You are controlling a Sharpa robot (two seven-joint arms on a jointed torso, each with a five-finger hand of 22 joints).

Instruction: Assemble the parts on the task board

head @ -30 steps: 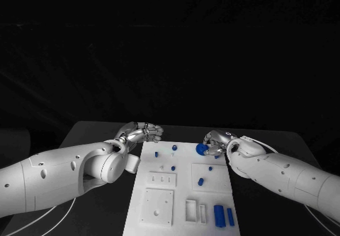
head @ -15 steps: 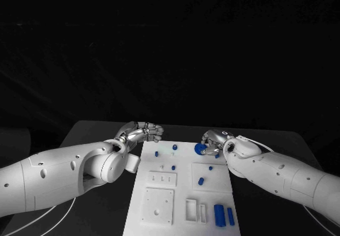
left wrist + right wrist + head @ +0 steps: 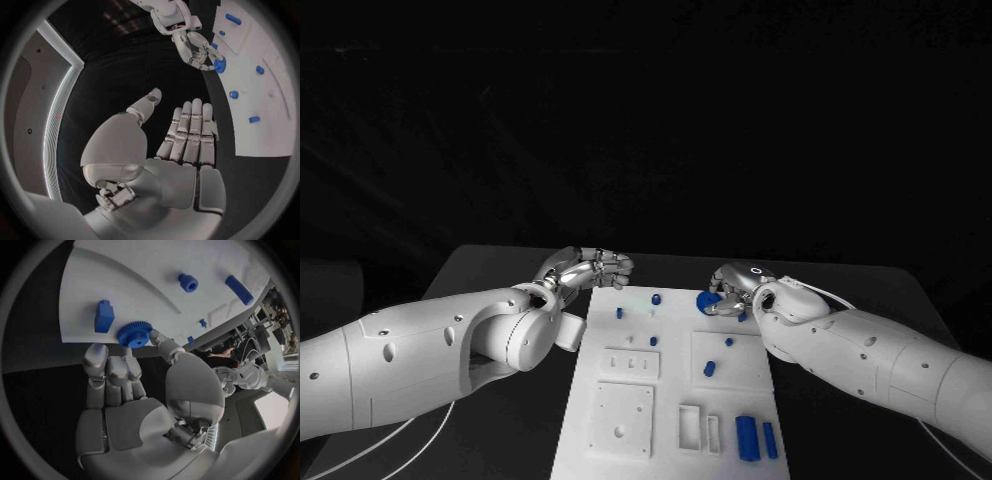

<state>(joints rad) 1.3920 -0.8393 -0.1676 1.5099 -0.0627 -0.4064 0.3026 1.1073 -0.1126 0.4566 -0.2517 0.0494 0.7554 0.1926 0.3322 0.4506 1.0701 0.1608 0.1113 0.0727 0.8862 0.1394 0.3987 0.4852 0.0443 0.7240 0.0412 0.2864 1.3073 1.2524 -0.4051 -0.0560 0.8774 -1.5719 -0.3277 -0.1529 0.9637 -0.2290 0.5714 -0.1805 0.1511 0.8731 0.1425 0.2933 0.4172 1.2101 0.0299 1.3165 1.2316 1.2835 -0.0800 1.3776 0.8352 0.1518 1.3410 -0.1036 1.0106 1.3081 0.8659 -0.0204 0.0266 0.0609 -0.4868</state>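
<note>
Black table (image 3: 488,270) under a dark, unlit backdrop; white task board (image 3: 668,385) lying lengthwise at its middle. Right hand (image 3: 730,291): at the board's far right corner, fingers and thumb part open around a blue gear (image 3: 710,300) at the board's edge, not yet holding it; the right wrist view shows the same gear (image 3: 134,333) at the fingertips (image 3: 107,362), not yet pinched, its toothed rim against the board's border. Left hand (image 3: 593,267): off the board's far left corner, over bare table, holding nothing; in the left wrist view its fingers (image 3: 187,132) lie straight and close together with the thumb set apart, palm unoccupied, touching no part. Parts on the board, far end: two small blue pegs (image 3: 619,313) standing near the left side, one further peg (image 3: 653,341) just nearer, a blue block (image 3: 104,316) beside the gear. Middle: a short blue cylinder (image 3: 708,369) on a raised square panel, with a smaller blue piece (image 3: 727,342) beyond it. Near end: two long blue bars (image 3: 756,439) lying side by side at the right edge, next to white slotted recesses (image 3: 692,428). A plain white square plate (image 3: 620,420) occupies the near left portion.
</note>
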